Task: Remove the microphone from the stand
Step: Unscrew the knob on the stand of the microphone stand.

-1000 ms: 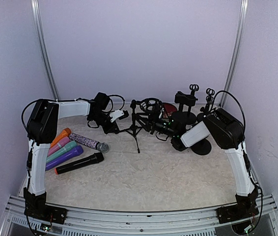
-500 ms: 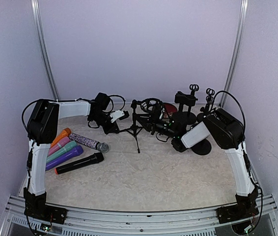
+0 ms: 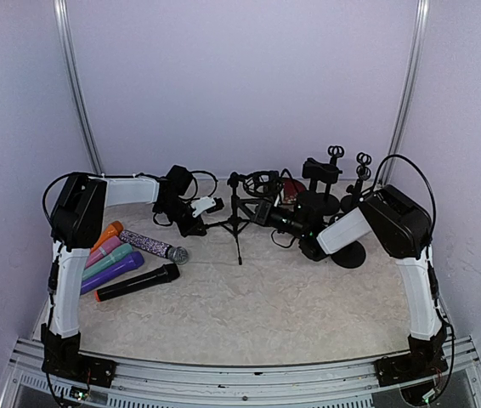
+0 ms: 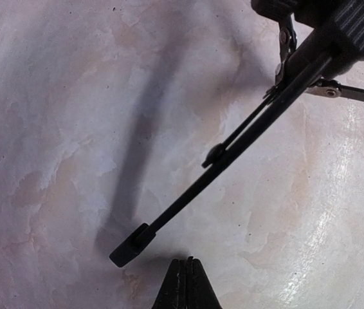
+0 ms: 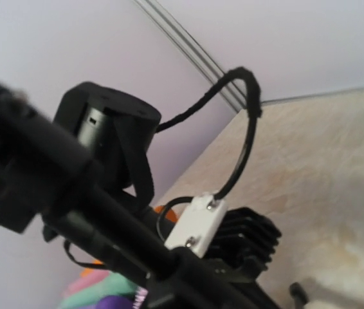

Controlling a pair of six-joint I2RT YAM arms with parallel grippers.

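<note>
The black tripod stand [image 3: 237, 223] stands at the back middle of the table, a ring mount [image 3: 262, 180] at its top. My black right gripper slants down to the right from that mount. My right gripper [image 3: 274, 219] is at the stand's upright pole. In the right wrist view the stand's pole is a blurred black bar running into my jaws, whose fingers are hidden. My left gripper [image 3: 202, 226] is shut and empty, low over the table. In the left wrist view its tips [image 4: 185, 267] sit just right of the tripod leg's foot [image 4: 129, 251], not touching it.
Several coloured microphones [image 3: 109, 255], a glittery one [image 3: 151, 246] and a black one [image 3: 138, 280] lie at the left. More black stands [image 3: 321, 183] and a round base [image 3: 348, 253] crowd the back right. The left wrist's white box [image 5: 198, 222] shows behind the stand's pole.
My right gripper has narrowed at the stand's pole, and the right arm's elbow has risen and drifted slightly right. The left arm has barely shifted and stays shut.
</note>
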